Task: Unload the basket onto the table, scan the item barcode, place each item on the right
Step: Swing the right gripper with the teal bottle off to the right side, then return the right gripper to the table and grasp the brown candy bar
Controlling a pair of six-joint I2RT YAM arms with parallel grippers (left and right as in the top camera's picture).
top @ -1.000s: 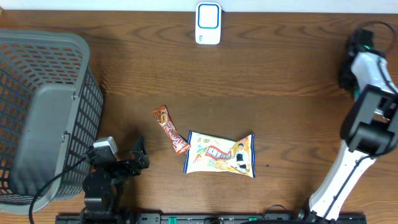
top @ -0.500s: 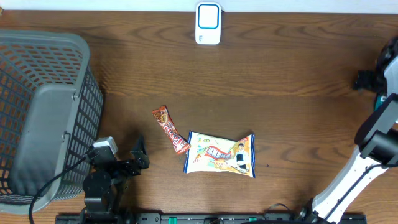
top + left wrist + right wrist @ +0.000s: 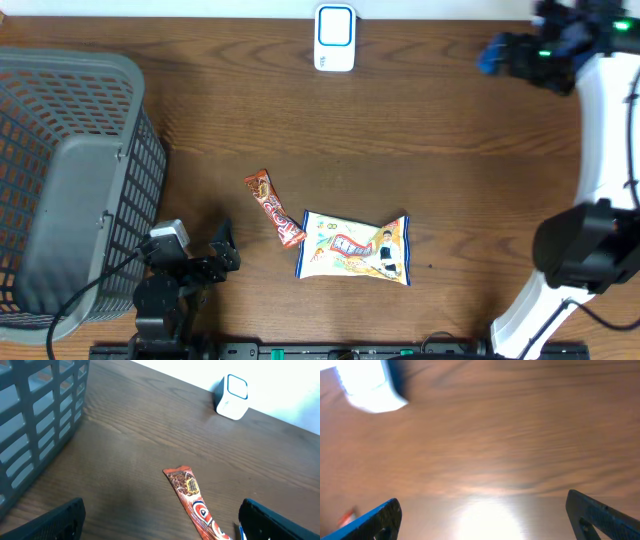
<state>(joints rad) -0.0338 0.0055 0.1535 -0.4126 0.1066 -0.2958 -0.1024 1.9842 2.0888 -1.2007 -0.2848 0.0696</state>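
My left gripper [image 3: 160, 532] hovers low by the grey plastic mesh basket [image 3: 60, 180], jaws spread wide and empty. The slim red-brown snack bar wrapper [image 3: 192, 497] lies flat on the dark wooden table [image 3: 450, 180] just ahead, its near end just beside the white printed snack packet [image 3: 355, 248].

My right gripper [image 3: 485, 520] is also wide open with nothing between the jaws. It is high up near the white-and-blue scanner box [image 3: 334, 37], and its view is smeared.

Risks: I see no barcode on either item, so I could present the wrong face. A flat wrapper may slip or crumple, a pinch may drag the packet, and my right arm could clip the scanner.
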